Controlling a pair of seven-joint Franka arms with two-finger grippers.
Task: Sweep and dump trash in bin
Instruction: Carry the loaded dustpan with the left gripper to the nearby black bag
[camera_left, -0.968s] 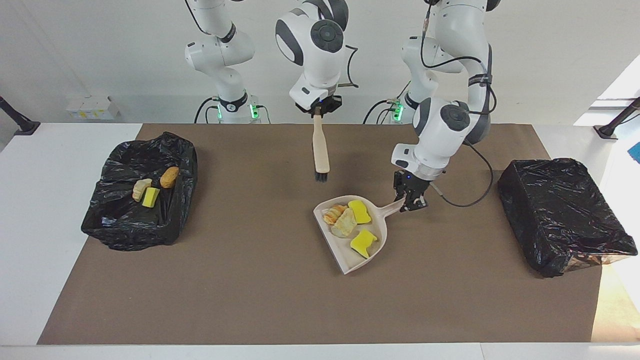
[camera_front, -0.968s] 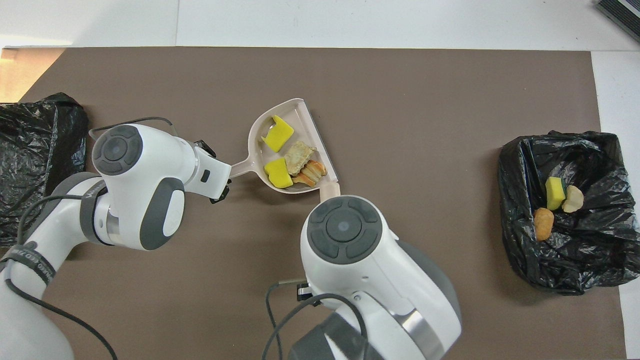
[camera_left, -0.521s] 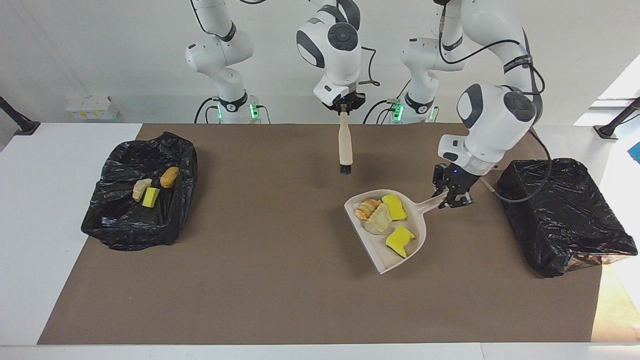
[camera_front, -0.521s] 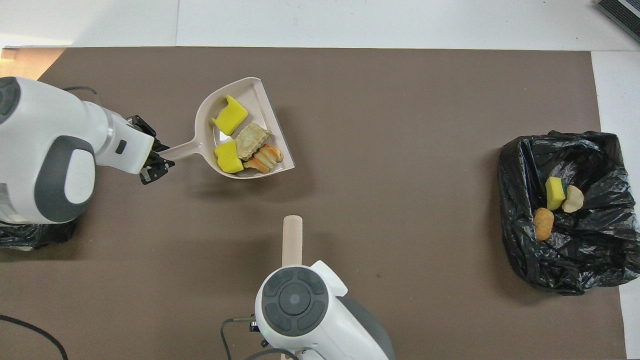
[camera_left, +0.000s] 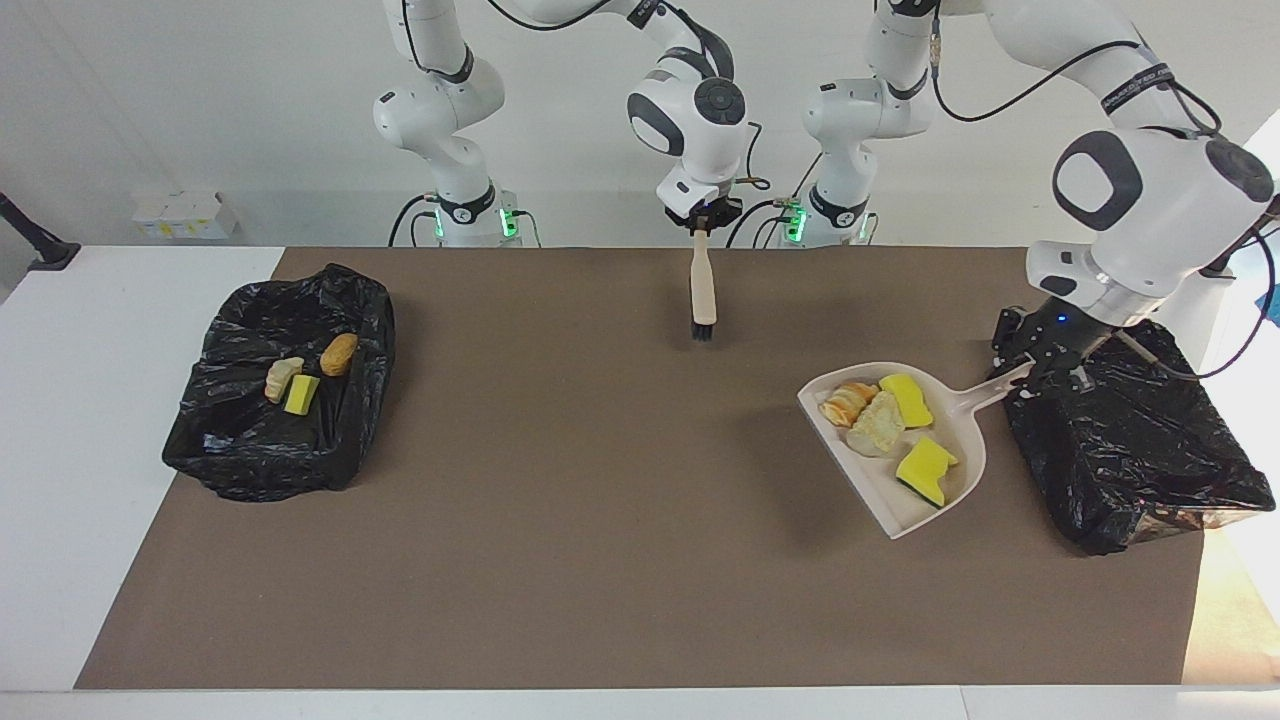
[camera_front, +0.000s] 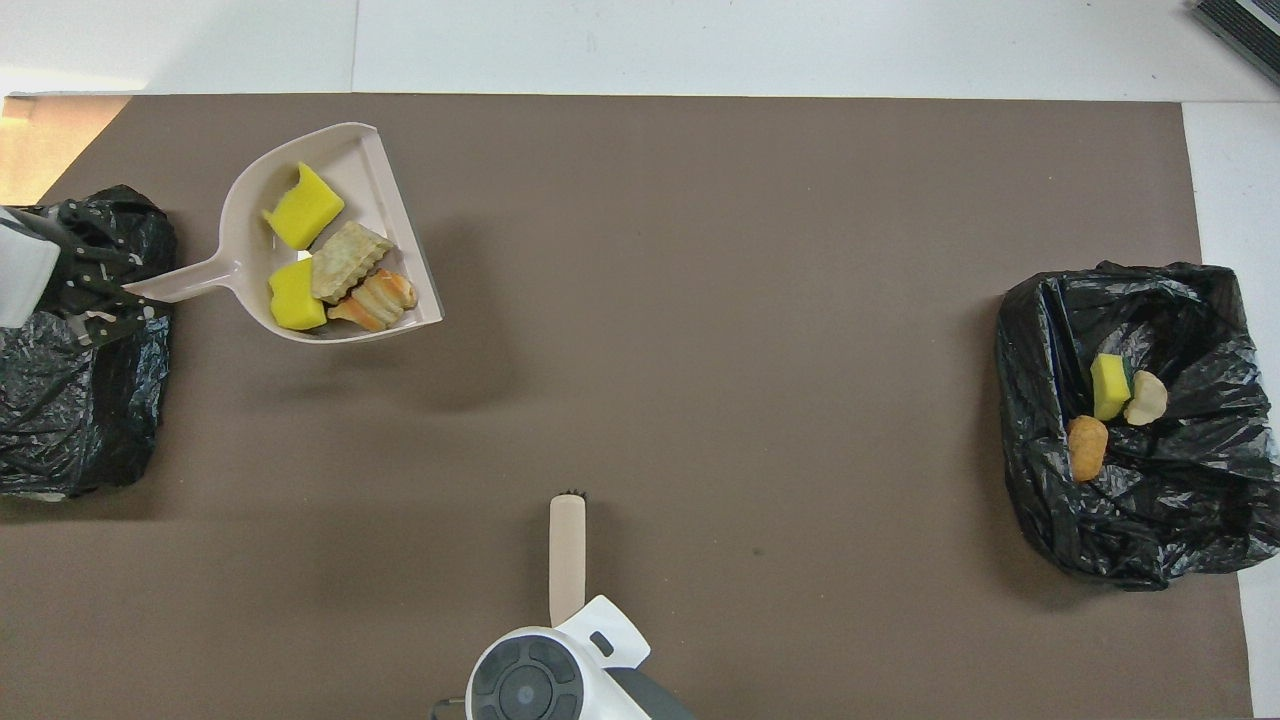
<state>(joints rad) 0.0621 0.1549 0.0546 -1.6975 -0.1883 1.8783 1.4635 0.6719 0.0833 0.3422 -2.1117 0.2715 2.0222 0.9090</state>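
Four spongy, rocky scraps (camera_left: 888, 418), smooth beige dustpan (camera_left: 935, 505), crinkled bin (camera_left: 1140, 460)

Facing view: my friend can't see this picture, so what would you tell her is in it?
The left gripper holds a beige dustpan carrying four trash scraps in the air beside a black-bagged bin. The right gripper dangles a brush, and another bin holds three scraps.

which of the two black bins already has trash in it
The bin at the right arm's end: three scraps lie in it. The other bin shows only black plastic.
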